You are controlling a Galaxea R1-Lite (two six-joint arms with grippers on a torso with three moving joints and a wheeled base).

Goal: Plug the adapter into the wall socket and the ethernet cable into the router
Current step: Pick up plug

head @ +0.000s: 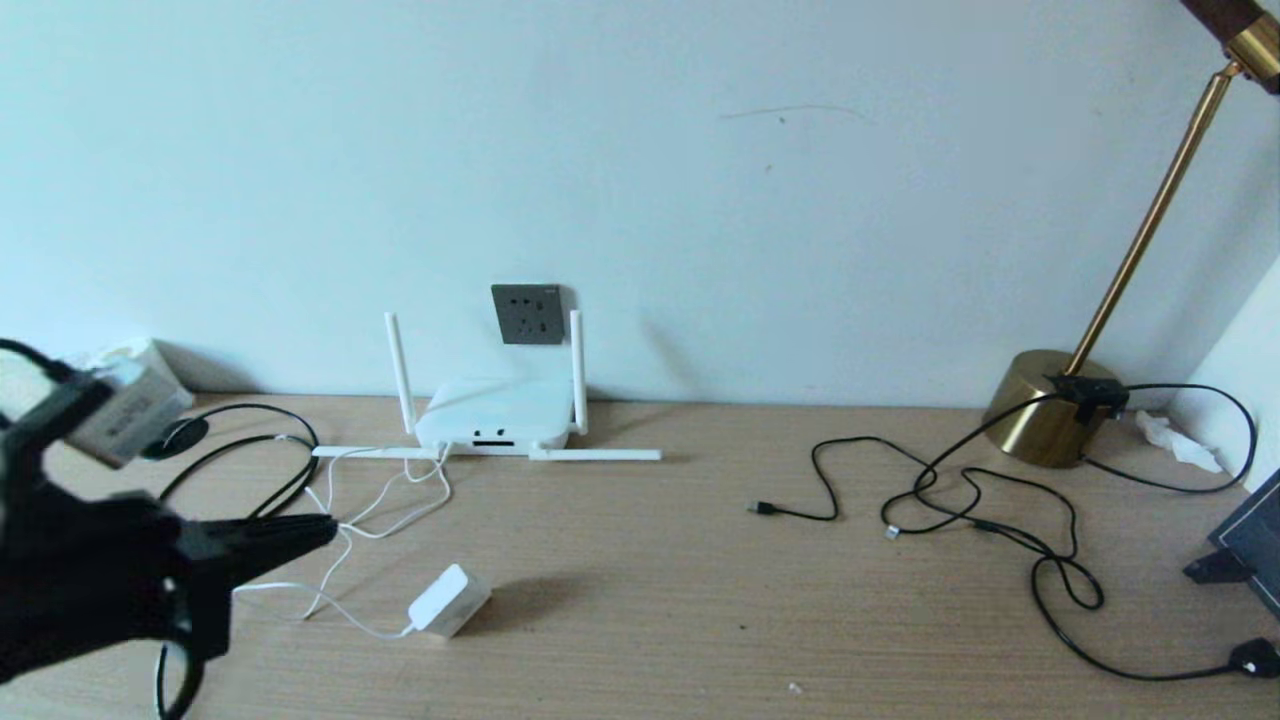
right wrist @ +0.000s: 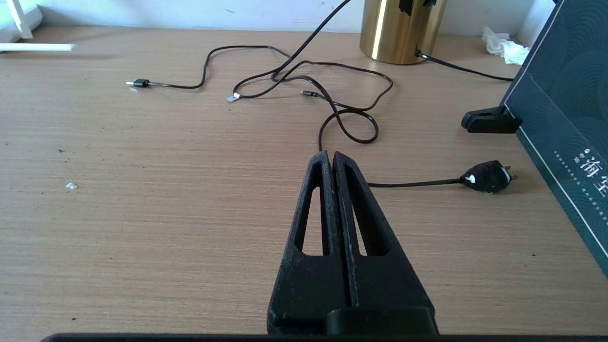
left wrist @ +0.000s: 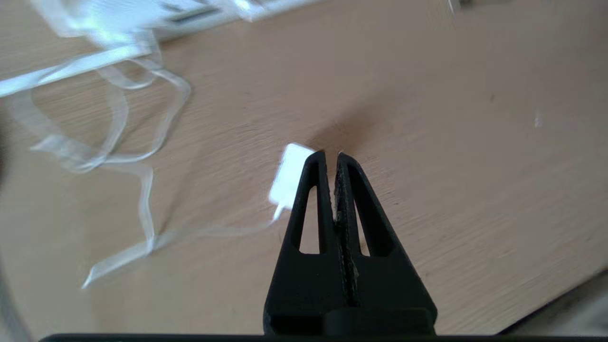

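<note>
The adapter (head: pixel 449 601) is lying loose on the surface (head: pixel 700 560), roughly at 4 o'clock from the left gripper (head: pixel 320 530) and near it, with its long side running from about 8 to 2 o'clock. The wall socket (head: pixel 527 314) sits way up at 12, right behind the router (head: pixel 495 412). The left arm is clearly the closer one, hovering low, fingers pressed together and empty. The right gripper (right wrist: pixel 330 156) is also closed on nothing, over by the black cables.

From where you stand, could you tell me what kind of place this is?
Probably a home or hotel-room desk against a wall: a brass lamp, a Wi-Fi router beneath a wall socket, and loose cables on the wooden desktop.
</note>
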